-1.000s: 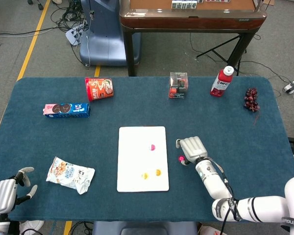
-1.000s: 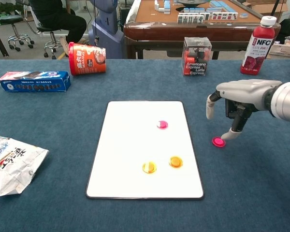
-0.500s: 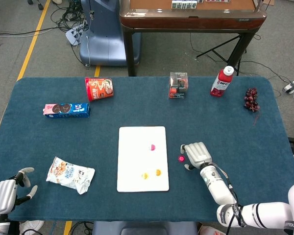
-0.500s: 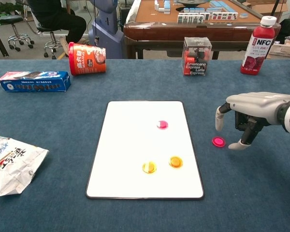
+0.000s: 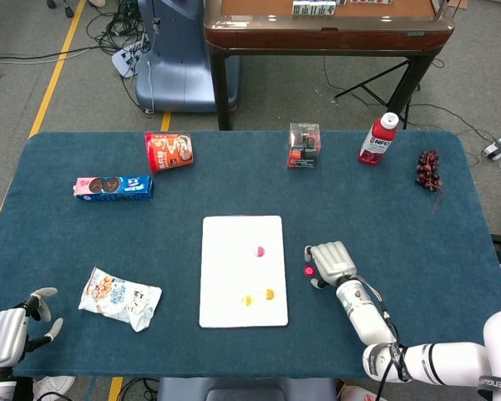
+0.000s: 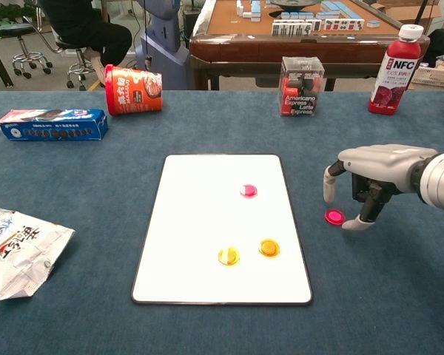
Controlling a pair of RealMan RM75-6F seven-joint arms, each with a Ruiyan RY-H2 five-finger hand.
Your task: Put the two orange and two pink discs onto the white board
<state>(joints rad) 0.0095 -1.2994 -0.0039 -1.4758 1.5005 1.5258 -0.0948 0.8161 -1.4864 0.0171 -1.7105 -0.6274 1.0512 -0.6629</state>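
The white board (image 6: 220, 225) (image 5: 243, 269) lies mid-table. On it sit one pink disc (image 6: 248, 191) (image 5: 260, 250) and two orange discs (image 6: 229, 256) (image 6: 268, 247) (image 5: 270, 294). A second pink disc (image 6: 334, 217) (image 5: 309, 271) lies on the blue cloth just right of the board. My right hand (image 6: 370, 181) (image 5: 331, 263) hovers over that disc, a fingertip to its upper left and thumb down at its right, holding nothing. My left hand (image 5: 12, 330) rests at the table's near left corner, fingers apart and empty.
A snack bag (image 5: 121, 297) lies at the left front. A blue cookie box (image 5: 113, 187) and a tipped red cup (image 5: 169, 151) are at the back left. A clear drink box (image 5: 304, 145), a red bottle (image 5: 377, 139) and dark grapes (image 5: 428, 170) line the back right.
My right hand drew off to the right from the loose pink disc, then shifted left again, closing its fingers in around it. The disc and my left hand stayed put.
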